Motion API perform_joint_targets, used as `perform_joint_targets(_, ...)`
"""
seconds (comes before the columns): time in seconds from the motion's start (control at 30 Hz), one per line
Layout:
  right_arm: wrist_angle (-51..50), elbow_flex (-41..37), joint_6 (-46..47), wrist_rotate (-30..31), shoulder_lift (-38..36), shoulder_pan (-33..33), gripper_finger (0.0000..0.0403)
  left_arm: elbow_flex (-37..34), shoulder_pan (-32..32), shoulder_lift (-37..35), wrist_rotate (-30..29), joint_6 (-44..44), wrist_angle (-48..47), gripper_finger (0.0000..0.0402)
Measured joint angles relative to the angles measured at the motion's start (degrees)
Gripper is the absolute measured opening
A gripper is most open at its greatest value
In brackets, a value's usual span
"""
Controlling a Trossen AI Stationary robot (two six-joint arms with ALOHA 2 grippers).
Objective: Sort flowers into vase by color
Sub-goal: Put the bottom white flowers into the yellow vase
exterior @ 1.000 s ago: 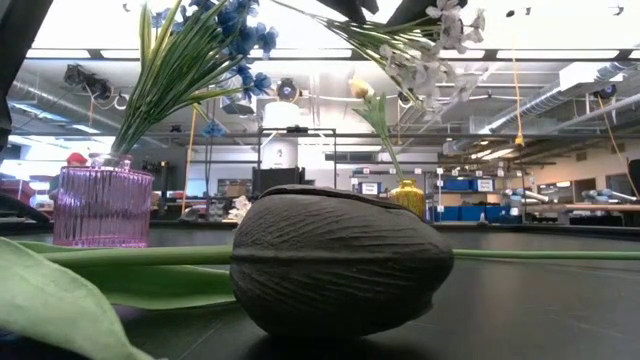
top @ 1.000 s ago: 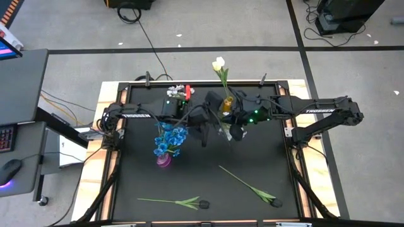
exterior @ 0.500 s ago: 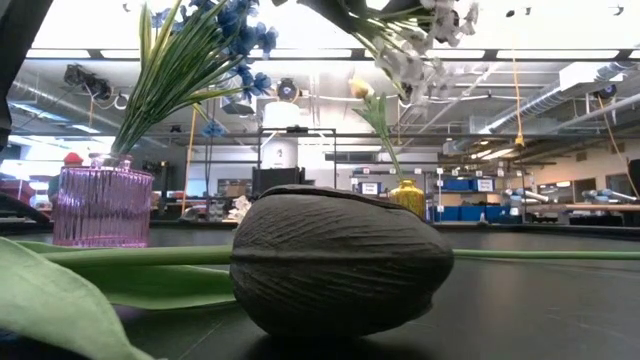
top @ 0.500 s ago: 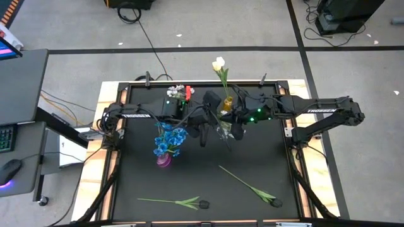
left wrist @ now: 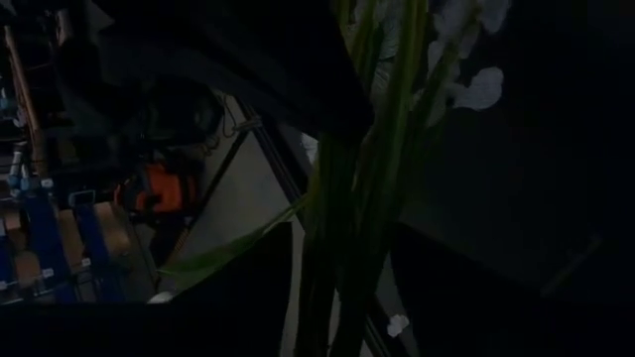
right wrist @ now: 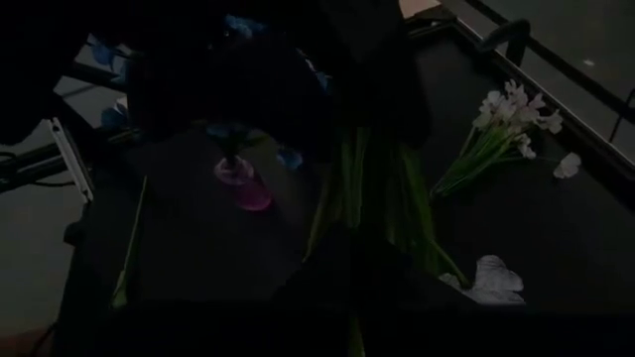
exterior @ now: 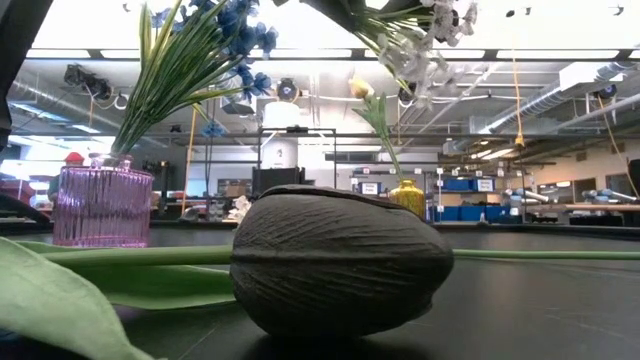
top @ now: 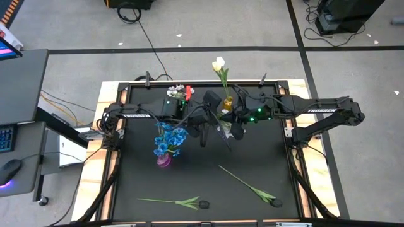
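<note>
A spray of small white blossoms (top: 222, 128) on green stems hangs in the air over the table's middle, between my two grippers. My right gripper (right wrist: 347, 297) is shut on it near the blossom end. My left gripper (left wrist: 342, 307) is open, one finger on each side of the stems (left wrist: 347, 248) farther down. The purple vase (top: 163, 160) holds blue flowers (top: 169, 139). The yellow vase (top: 226, 104) holds a white tulip (top: 218, 63). A second white spray (top: 177, 90) lies at the far edge. My right gripper pinches the white spray's bundled stems (right wrist: 349, 223) between its two fingers, close to the blossoms (right wrist: 491, 278). The spray is lifted clear of the table, its stems running on toward my left gripper. My left gripper: whether its fingers touch the stems, I cannot tell.
Two dark-headed tulips (top: 202, 203) (top: 275, 202) lie flat on the black mat near the table's near edge. One bud (exterior: 340, 260) fills the low view's foreground. The two vases stand close by both grippers.
The held white spray has tipped a little: in the low view its blossoms have swung down and toward the picture's left. Both arms have stayed where they were.
</note>
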Motion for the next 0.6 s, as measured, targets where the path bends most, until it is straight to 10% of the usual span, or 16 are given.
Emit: perform_joint_targets(0.6, -0.01, 0.0, -0.85, 0.13, 0.0, 0.0, 0.0012, 0.0, 0.01, -0.02, 0.02, 0.0, 1.55, 0.0042)
